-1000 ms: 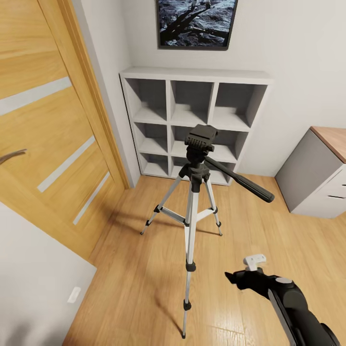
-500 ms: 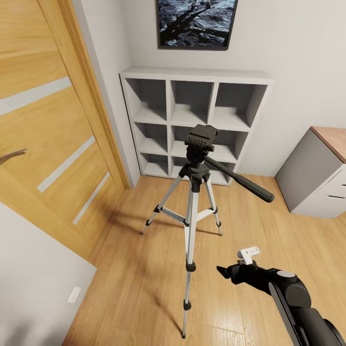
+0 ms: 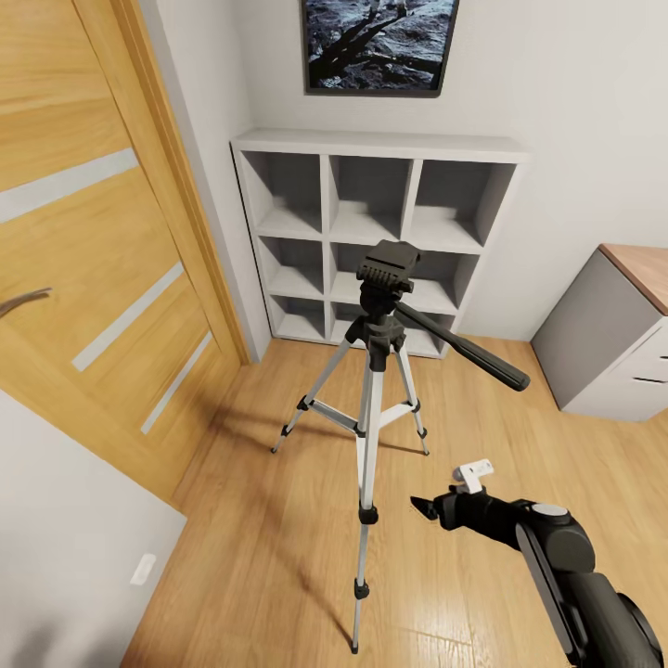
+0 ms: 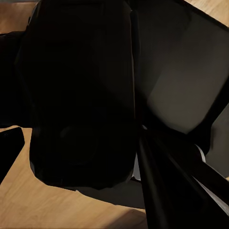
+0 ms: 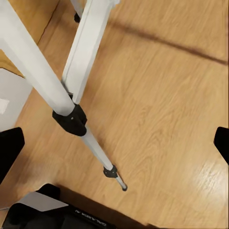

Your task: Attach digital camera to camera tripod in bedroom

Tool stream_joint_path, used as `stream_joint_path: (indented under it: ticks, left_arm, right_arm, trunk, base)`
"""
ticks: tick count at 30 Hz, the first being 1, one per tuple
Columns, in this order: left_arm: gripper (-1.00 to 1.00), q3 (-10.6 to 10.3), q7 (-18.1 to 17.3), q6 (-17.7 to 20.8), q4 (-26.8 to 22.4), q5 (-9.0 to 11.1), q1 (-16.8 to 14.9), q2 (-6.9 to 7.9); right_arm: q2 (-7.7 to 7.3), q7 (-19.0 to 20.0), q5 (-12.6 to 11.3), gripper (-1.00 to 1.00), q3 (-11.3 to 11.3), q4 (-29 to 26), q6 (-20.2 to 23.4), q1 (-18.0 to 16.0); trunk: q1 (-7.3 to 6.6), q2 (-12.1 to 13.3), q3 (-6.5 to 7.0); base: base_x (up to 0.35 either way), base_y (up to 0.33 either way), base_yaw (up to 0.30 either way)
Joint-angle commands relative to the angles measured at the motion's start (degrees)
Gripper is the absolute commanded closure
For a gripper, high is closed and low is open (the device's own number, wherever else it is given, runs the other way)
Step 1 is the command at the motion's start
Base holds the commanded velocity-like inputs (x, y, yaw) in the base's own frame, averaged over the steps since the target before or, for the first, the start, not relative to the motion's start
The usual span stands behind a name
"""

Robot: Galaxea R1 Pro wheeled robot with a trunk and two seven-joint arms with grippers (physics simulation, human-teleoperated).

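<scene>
The camera tripod (image 3: 371, 408) stands on the bedroom's wood floor in front of the shelf. Its black head (image 3: 390, 264) is bare on top and its long pan handle (image 3: 468, 353) points right. My right gripper (image 3: 422, 508) hovers low, to the right of the tripod's front leg, open with nothing between its fingers. In the right wrist view that silver leg (image 5: 71, 62) and its black foot (image 5: 114, 172) lie just ahead of the right gripper (image 5: 114, 145). In the left wrist view, black shapes sit close beside one fingertip (image 4: 9, 150). I cannot tell whether any of them is the digital camera.
A white cube shelf (image 3: 371, 223) stands against the back wall under a dark picture (image 3: 380, 42). A wooden door (image 3: 93, 260) stands at the left. A grey cabinet (image 3: 608, 348) stands at the right. A pale wall corner (image 3: 65, 538) juts in at the lower left.
My right gripper has moved left and a little up, closer to the tripod's front leg. The tripod and the camera view have not shifted.
</scene>
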Motion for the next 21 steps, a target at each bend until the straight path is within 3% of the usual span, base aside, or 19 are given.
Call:
stream_joint_path:
  ticks: [1,9,21]
  left_arm:
    - [1.00,-0.47,-0.31,0.01,0.02,0.45,-0.02,0.01]
    - [1.00,-0.47,-0.31,0.01,0.02,0.45,-0.01,0.01]
    - [1.00,-0.47,-0.31,0.01,0.03,0.45,-0.02,0.01]
  right_arm:
    - [-0.03,0.40,0.44,-1.00,-0.14,-0.22,-0.12,-0.29]
    - [-0.17,0.20,0.44,-1.00,-0.43,-0.53,-0.71,0.99]
    - [-0.09,0.27,0.21,-1.00,-0.46,-0.56,0.47,-2.75]
  trunk:
    - [0.03,-0.09,-0.09]
    - [0.03,-0.09,-0.09]
    - [0.03,-0.09,-0.09]
  base:
    - [0.000,0.000,0.000]
    - [0.000,0.000,0.000]
    - [0.000,0.000,0.000]
